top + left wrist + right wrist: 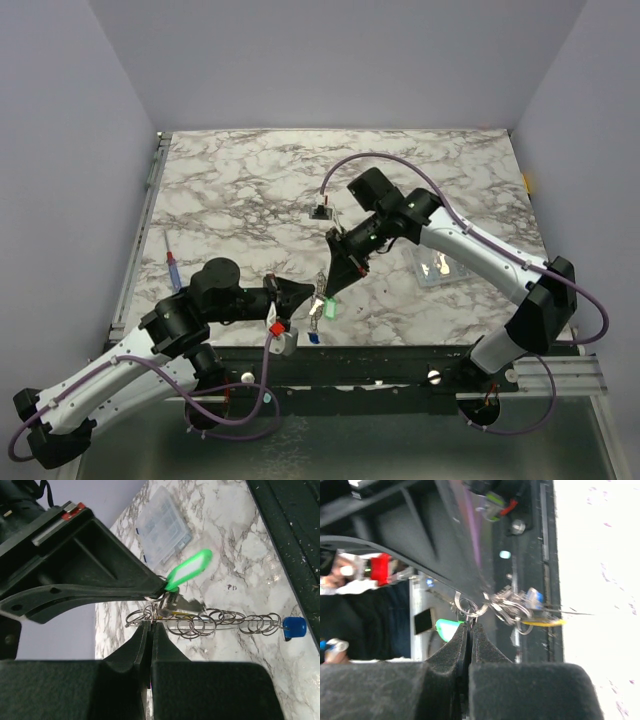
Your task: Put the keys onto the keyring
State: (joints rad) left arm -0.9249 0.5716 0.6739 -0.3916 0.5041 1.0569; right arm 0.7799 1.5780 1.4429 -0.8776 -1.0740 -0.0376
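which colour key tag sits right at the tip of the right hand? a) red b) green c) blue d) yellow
b: in the left wrist view the green key tag sits at the tip of the right hand, while the blue key hangs at the far end of the ring chain.
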